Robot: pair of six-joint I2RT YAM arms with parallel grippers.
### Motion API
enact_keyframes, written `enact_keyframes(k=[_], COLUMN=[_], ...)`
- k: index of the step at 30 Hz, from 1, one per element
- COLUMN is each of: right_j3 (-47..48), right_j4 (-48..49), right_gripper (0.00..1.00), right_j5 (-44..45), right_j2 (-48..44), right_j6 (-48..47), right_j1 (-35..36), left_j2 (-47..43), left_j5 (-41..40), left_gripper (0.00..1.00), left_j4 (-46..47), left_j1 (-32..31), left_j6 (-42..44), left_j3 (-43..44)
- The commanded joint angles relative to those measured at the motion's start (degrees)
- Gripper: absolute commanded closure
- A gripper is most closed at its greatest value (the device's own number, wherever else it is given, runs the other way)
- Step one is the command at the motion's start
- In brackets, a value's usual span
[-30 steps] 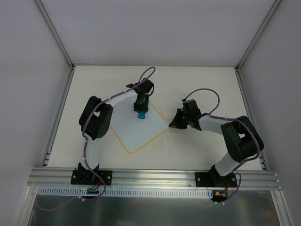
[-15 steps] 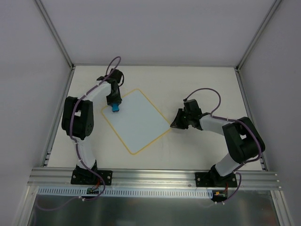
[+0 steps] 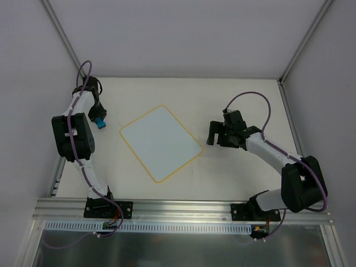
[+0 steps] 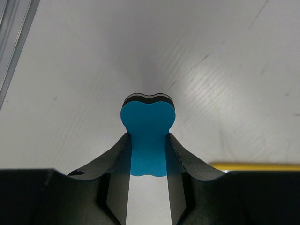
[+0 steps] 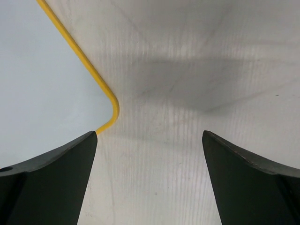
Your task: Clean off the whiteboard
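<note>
The whiteboard [image 3: 161,142] lies turned at an angle in the middle of the table, pale blue-white with a yellow border and no writing visible. My left gripper [image 3: 99,120] is off the board, at the table's far left, shut on a small blue eraser [image 4: 147,124] with a dark felt face. A strip of the whiteboard's yellow border [image 4: 255,165] shows at the right of the left wrist view. My right gripper [image 3: 212,134] stands open and empty just past the board's right corner [image 5: 110,110], above bare table.
The table [image 3: 239,100] is white and boxed in by grey walls. An aluminium rail [image 3: 183,208] runs along its near edge, and another rail [image 4: 11,42] lines the left side close to my left gripper.
My left arm carried the eraser off the whiteboard leftward to the table's far left. My right gripper opened wide and drew back slightly from the board's right corner.
</note>
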Motion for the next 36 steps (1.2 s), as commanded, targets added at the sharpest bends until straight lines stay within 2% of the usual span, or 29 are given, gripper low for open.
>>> enact_keyframes(k=[1,9,12,16,17,22,27,36], right_j3=[3.7,4.0,3.7,3.6,3.8,7.2,19.4,40.1], right_j4=[-5.7,-10.2,-11.4,-13.5,-14.7,-19.4,-26.5,-32.6], right_gripper=[0.01,0.01,0.01,0.01,0.01,0.01,0.01,0.01], right_j5=[5.1,9.9,11.3,13.1,13.4,17.0,22.4,28.1], right_j2=[-5.5,-18.1,-20.7,-24.2,-25.4,-28.9,-30.5,-33.7], right_j6=[-5.1,-8.1,-8.7,-8.5,-8.4,-10.3,-16.4,-25.9], right_j1=[-0.7,-1.8,-2.1,-2.4,-2.5,-2.6,-3.2,-3.3], left_j2=[4.9,11.0,12.1,10.4,9.0,3.7,-11.2,-50.5], left_j5=[1.0,2.5,3.3,4.7,4.8,6.2,11.0,19.8], left_gripper=[1.0,0.9,0.81,0.57,0.42,0.15,0.01,0.01], left_j4=[-0.9,-0.9,-0.8,-0.9,-0.9,-1.0,-1.3,-4.3], left_j1=[1.0,3.5,3.9,4.2,4.2,4.2,4.1,4.0], left_j6=[2.3,3.4,3.3,2.6,2.3,1.0,2.8,7.7], left_j3=[5.4,9.9,10.1,9.4,8.8,6.5,2.3,-3.2])
